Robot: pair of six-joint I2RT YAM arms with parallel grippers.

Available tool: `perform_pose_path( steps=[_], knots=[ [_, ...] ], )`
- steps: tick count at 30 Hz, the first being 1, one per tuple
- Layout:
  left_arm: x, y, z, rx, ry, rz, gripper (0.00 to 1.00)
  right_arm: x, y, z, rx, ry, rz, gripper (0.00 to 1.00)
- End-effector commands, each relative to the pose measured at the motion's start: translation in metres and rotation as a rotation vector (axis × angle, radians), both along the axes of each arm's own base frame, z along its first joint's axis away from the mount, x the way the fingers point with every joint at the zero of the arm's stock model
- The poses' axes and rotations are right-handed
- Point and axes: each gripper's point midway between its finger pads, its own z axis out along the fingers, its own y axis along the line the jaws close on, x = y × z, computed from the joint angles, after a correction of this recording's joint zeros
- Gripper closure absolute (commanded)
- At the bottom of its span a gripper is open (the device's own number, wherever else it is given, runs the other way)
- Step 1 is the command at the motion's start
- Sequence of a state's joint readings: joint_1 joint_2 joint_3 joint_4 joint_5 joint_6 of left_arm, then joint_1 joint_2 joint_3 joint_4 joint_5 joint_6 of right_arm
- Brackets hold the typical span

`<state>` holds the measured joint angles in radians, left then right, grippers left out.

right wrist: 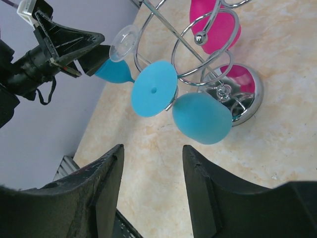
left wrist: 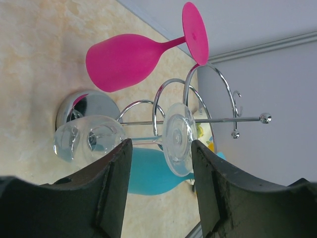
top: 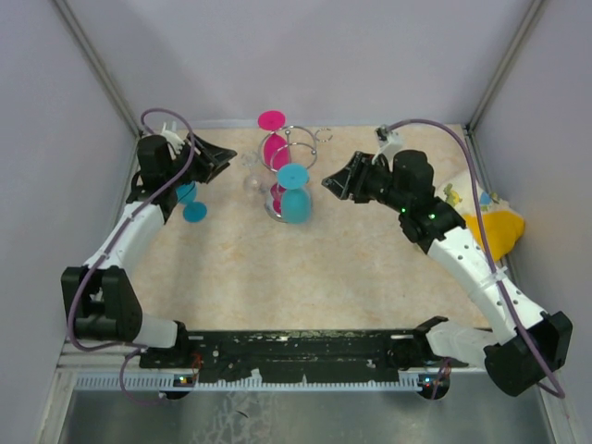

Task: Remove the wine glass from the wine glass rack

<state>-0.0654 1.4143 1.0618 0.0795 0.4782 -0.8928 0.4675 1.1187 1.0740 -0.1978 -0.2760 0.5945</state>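
Note:
The wine glass rack [top: 298, 153] is a silvery wire stand on a round shiny base, at the back middle of the table. A pink glass [top: 274, 141], a blue glass [top: 295, 198] and a clear glass [top: 252, 181] hang upside down from its loops. My left gripper [top: 225, 159] is open just left of the clear glass. In the left wrist view the clear glass's foot [left wrist: 178, 139] and bowl [left wrist: 88, 141] lie just beyond the open gripper [left wrist: 161, 148]. My right gripper [top: 331, 183] is open and empty right of the rack; the right wrist view shows this gripper [right wrist: 152, 148] short of the blue glass [right wrist: 202, 119].
Another blue glass [top: 191, 205] stands on the table at the left, beside my left arm. A yellow object [top: 495, 231] lies at the right wall. Grey walls close in the back and both sides.

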Motion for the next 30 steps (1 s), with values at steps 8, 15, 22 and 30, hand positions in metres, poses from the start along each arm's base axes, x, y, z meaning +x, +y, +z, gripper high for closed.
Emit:
perform_pose_path(
  steps=[8,15,22,30],
  knots=[
    [0.011,-0.025,0.010,-0.065,-0.013,-0.111,0.47,-0.007,-0.013,0.018,0.039,-0.071,-0.017,0.49],
    [0.013,-0.035,0.008,-0.096,0.000,-0.135,0.54,-0.007,-0.021,0.022,0.034,-0.081,-0.032,0.49],
    [0.014,-0.039,0.016,-0.113,-0.015,-0.152,0.72,-0.006,-0.024,0.019,0.030,-0.074,-0.035,0.49],
    [0.014,-0.040,0.030,-0.114,-0.042,-0.155,1.00,-0.006,-0.028,0.014,0.026,-0.072,-0.042,0.48]
  ],
)
